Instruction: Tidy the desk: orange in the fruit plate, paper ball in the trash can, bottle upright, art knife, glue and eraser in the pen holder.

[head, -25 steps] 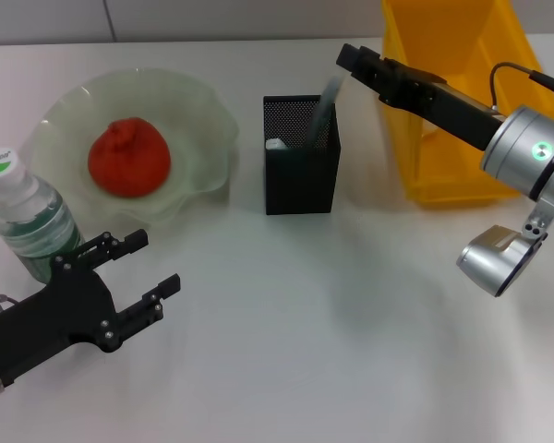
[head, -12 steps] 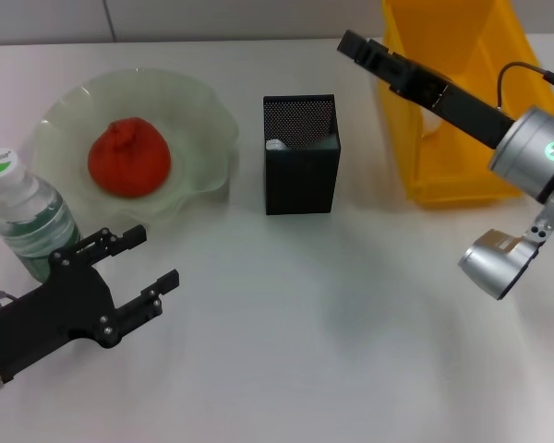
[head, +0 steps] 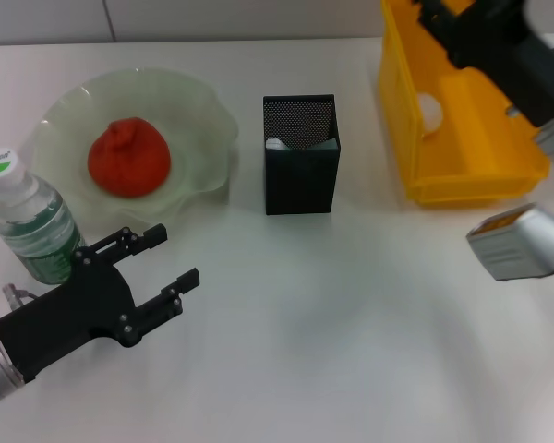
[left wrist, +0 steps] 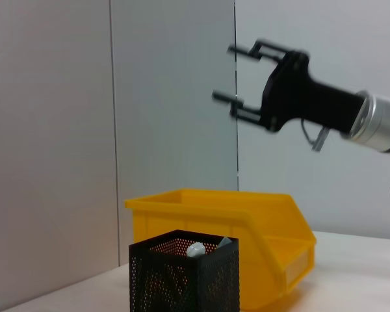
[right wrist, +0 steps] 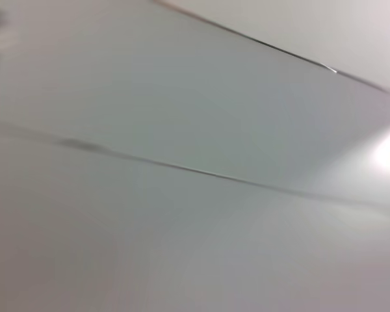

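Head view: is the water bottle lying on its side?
No. The bottle stands upright with its white cap on top, beside the fruit plate and just behind the open left gripper.

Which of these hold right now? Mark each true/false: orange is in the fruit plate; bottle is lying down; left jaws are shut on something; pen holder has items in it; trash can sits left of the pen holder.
1. The orange lies in the fruit plate: true.
2. The bottle is lying down: false, it stands upright, cap up.
3. The left gripper is shut on something: false, its jaws are open and empty.
4. The pen holder has items in it: true.
5. The trash can sits left of the pen holder: false, it is on its right.
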Available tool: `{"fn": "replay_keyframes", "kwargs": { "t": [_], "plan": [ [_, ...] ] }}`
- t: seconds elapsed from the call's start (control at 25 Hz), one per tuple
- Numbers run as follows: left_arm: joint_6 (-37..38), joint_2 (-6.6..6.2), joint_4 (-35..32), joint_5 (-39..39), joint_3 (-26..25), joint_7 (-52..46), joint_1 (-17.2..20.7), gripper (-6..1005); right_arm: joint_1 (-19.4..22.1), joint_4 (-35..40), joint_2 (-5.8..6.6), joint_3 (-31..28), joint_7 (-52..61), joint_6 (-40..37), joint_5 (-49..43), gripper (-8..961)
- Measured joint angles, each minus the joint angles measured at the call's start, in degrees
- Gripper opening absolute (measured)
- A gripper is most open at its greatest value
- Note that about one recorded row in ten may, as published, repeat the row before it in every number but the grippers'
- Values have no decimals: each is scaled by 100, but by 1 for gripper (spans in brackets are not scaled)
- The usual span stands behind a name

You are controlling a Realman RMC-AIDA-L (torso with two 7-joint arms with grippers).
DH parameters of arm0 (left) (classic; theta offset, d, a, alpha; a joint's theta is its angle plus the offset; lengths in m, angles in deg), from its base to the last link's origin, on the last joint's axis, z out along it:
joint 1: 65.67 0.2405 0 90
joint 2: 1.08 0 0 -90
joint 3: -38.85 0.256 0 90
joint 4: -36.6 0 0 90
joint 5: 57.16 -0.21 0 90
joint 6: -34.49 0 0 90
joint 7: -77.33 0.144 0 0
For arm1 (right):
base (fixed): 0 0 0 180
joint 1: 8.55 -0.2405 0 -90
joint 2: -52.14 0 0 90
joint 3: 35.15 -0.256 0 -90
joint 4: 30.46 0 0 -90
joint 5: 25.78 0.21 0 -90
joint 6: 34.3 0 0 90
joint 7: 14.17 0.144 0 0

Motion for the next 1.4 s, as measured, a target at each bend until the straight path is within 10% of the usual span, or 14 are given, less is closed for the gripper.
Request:
{"fn": "replay_keyframes", "kwargs": {
  "t": [0.68,0.96,1.4],
  "plan": [
    [163,9,148,-17,60,20,16,642,-170,-1160,-6,106,8009,-658,672,617],
    [242,-21,104,-44,89,-66,21,643,-320,-1452,101,353,11242,-761,-521,618],
    [312,-30,90,-75,418,-260,-11,644,-321,-1545,800,310,12275,-1852,-3029,617]
  ]
}}
